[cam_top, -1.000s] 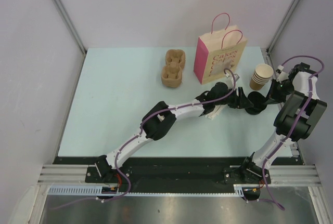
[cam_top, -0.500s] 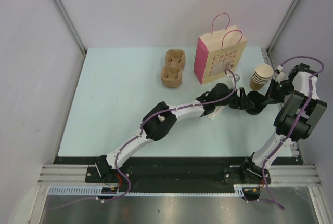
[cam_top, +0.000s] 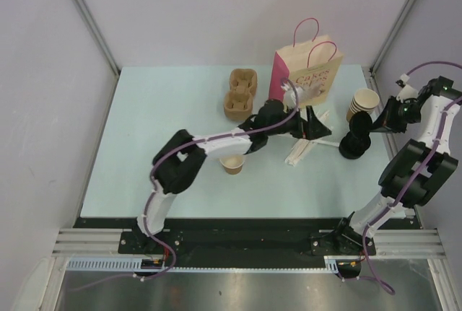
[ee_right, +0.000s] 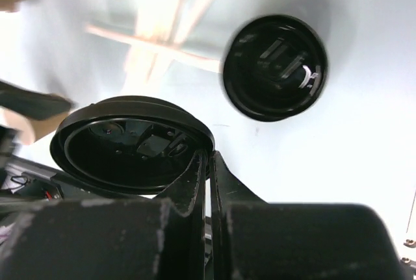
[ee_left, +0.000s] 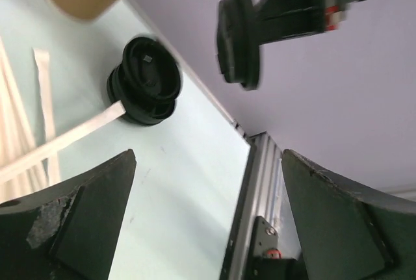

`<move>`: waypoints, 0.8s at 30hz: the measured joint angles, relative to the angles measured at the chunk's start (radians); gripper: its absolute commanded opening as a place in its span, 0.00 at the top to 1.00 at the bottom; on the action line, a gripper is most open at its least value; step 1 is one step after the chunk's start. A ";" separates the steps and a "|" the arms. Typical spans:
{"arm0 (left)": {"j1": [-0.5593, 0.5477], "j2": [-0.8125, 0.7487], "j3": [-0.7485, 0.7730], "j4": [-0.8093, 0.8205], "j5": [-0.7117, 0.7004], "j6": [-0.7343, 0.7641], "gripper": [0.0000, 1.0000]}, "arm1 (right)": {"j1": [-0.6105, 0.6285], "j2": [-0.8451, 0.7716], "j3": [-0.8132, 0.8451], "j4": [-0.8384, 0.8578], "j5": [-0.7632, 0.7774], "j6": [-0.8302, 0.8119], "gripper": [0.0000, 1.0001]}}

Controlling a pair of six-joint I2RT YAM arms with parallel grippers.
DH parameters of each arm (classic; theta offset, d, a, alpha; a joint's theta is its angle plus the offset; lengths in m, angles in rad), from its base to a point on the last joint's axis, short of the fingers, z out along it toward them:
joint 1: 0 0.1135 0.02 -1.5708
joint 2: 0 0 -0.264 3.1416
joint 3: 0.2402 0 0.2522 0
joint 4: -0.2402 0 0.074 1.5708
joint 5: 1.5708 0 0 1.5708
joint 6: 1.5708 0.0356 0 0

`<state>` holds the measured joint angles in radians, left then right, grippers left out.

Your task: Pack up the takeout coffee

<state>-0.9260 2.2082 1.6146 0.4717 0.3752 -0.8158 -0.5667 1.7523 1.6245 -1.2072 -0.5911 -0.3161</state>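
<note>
The left gripper (cam_top: 316,123) is spread wide and holds nothing. It sits just in front of the pink paper bag (cam_top: 303,80). A second ago it reached far right to the lid stack (cam_top: 352,149), but the arm has since folded back. A brown paper cup (cam_top: 232,164) now shows where the arm's elbow lay. It stands upright and lidless on the pale blue table (cam_top: 159,123), beside the forearm and well apart from the bag. The right gripper (cam_top: 369,125) has risen from the lid stack and is pinching a black lid (cam_top: 363,125) above it. Flat wooden stirrers (cam_top: 307,150) lie between the two grippers. Tapered beige cups (cam_top: 362,105) are nested just behind the stack, and a moulded pulp cup carrier (cam_top: 240,94) sits left of the bag.

In the left wrist view, the two dark, scuffed fingers (ee_left: 84,215) stand far apart with bare table between them. Beyond them are the round, ribbed lid stack with a stirrer tip touching it, the base of the beige cups, and the held lid seen edge-on in the air.

In the right wrist view, the fingers are pressed together on the rim of the glossy plastic lid, whose hollow underside faces the camera. The lid stack stands on the table beyond it, and the stirrers are blurred.
</note>
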 measured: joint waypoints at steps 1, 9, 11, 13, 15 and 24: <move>0.010 -0.058 -0.043 0.002 0.009 0.016 0.00 | -0.002 -0.018 0.011 -0.013 -0.019 -0.010 1.00; 0.101 -0.528 -0.318 -0.040 0.157 0.317 0.00 | 0.058 -0.153 0.060 -0.105 -0.252 -0.080 1.00; 0.137 -0.640 -0.370 -0.095 0.202 0.463 0.00 | 0.119 -0.167 0.053 -0.107 -0.349 -0.106 1.00; 0.177 -0.767 -0.428 -0.174 0.232 0.628 0.01 | 0.182 -0.195 0.005 -0.101 -0.440 -0.133 1.00; 0.212 -0.893 -0.478 -0.248 0.255 0.774 0.01 | 0.245 -0.232 -0.063 -0.113 -0.546 -0.166 1.00; 0.194 -1.178 -0.619 -0.311 0.345 1.065 0.10 | 0.620 -0.302 -0.122 -0.037 -0.826 -0.037 1.00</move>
<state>-0.7322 1.0302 0.9955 0.1604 0.7200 0.2497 0.0532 1.4502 1.5021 -1.2446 -1.4170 -0.3531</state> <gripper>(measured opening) 0.951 0.017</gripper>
